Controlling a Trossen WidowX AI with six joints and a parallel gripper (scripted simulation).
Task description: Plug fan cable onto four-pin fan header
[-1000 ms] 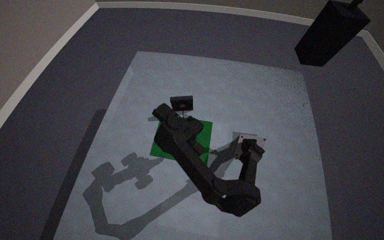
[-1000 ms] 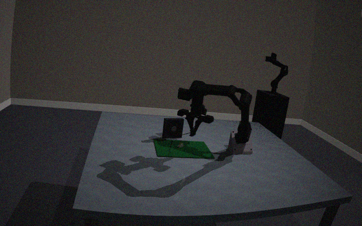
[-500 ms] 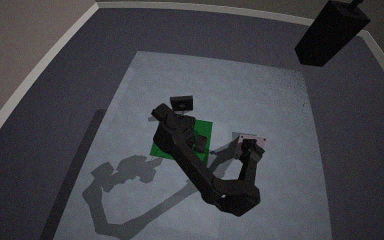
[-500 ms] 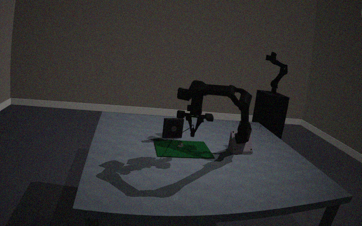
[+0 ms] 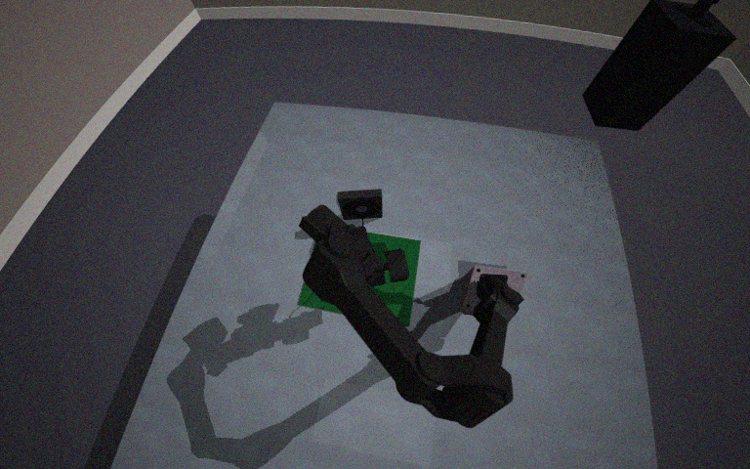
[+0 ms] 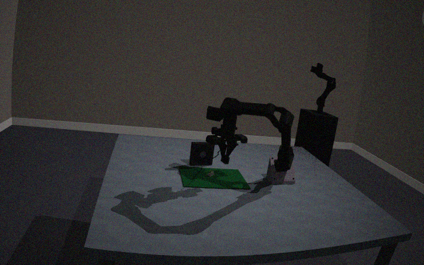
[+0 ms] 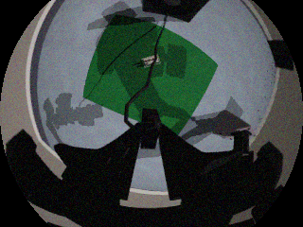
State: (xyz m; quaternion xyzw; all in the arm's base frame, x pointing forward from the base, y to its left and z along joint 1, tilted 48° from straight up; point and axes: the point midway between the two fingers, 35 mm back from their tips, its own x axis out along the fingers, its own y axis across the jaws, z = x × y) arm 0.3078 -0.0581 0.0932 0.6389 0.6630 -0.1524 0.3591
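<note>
The green board [image 5: 413, 249] [image 6: 232, 175] [image 7: 201, 71] lies flat on the table. The small pale four-pin header [image 6: 210, 175] [image 7: 150, 61] stands on it, too small to make out its pins. My gripper [image 6: 224, 160] [image 7: 150, 127] is shut on the dark cable plug [image 7: 151, 117] and points down, raised above the board; its fingertips are hidden by the arm in the top view. In the wrist view the header appears beyond the plug, apart from it. The dark fan cable [image 6: 217, 154] [image 7: 127, 110] runs from the plug to the square black fan [image 5: 359, 205] [image 6: 201, 153].
The fan stands upright beyond the board's back edge. My arm's pale base plate [image 5: 518, 277] [image 6: 289, 178] is right of the board. A tall black pedestal [image 5: 655, 68] [image 6: 316, 132] with another arm [image 6: 328, 85] stands past the table. Arm shadows cross the board and table.
</note>
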